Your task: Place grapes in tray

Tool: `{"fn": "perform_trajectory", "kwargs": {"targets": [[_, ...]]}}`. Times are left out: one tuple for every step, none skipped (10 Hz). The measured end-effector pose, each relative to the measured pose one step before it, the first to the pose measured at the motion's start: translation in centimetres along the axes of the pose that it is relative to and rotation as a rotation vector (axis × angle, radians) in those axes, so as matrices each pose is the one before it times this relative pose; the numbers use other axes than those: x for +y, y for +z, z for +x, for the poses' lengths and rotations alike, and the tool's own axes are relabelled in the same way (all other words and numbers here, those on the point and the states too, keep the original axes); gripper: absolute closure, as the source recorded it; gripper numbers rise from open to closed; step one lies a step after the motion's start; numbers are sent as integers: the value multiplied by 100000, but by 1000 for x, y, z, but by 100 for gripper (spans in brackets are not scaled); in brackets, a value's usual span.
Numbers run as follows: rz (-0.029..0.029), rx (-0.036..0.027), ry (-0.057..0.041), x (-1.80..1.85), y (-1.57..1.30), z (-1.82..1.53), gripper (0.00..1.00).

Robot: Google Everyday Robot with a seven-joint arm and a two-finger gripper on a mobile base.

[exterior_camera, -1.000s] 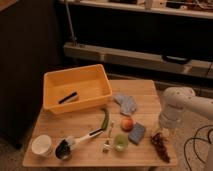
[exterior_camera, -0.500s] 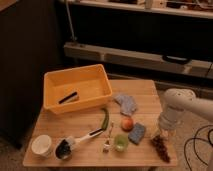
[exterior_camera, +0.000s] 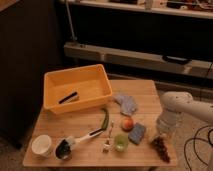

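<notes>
The grapes [exterior_camera: 161, 148], a small dark bumpy bunch, lie on the wooden table [exterior_camera: 145, 92] near its front right corner. My gripper [exterior_camera: 162, 134] hangs at the end of the white arm directly over them, pointing down, jaws open, its tip just above the bunch's far end. Nothing is held in it. The tray [exterior_camera: 75, 70], a large yellow bin, stands at the table's back left, well away from the gripper. A black elongated item [exterior_camera: 68, 97] lies inside it.
Left of the grapes are a blue sponge [exterior_camera: 137, 133], an orange-red fruit [exterior_camera: 128, 123], a green cup [exterior_camera: 120, 142] and a grey-blue cloth [exterior_camera: 126, 103]. A green pepper [exterior_camera: 104, 119], a white-handled brush [exterior_camera: 90, 135] and a white bowl [exterior_camera: 42, 145] lie toward the front left.
</notes>
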Motion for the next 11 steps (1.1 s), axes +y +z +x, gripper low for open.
{"fn": "perform_trajectory", "kwargs": {"targets": [[1475,-121,90,165,252,-79,35],[1562,-119,-39,115,270,-118,35],[1535,-256,379,-302,291,-39,35],[394,11,397,-172,272,32,35],[622,-110,162,-197,326,-77,35],[275,48,-138,-32,142,-86,35],[-177,11,-350,79,142,-181,35],[-410,280,-407,-63,263,-66,35],[-339,216,-148,-97,217,-75,35],[-419,77,-94,-71,112,-122,35],[-585,85,6,-47,68,-61,35]]}}
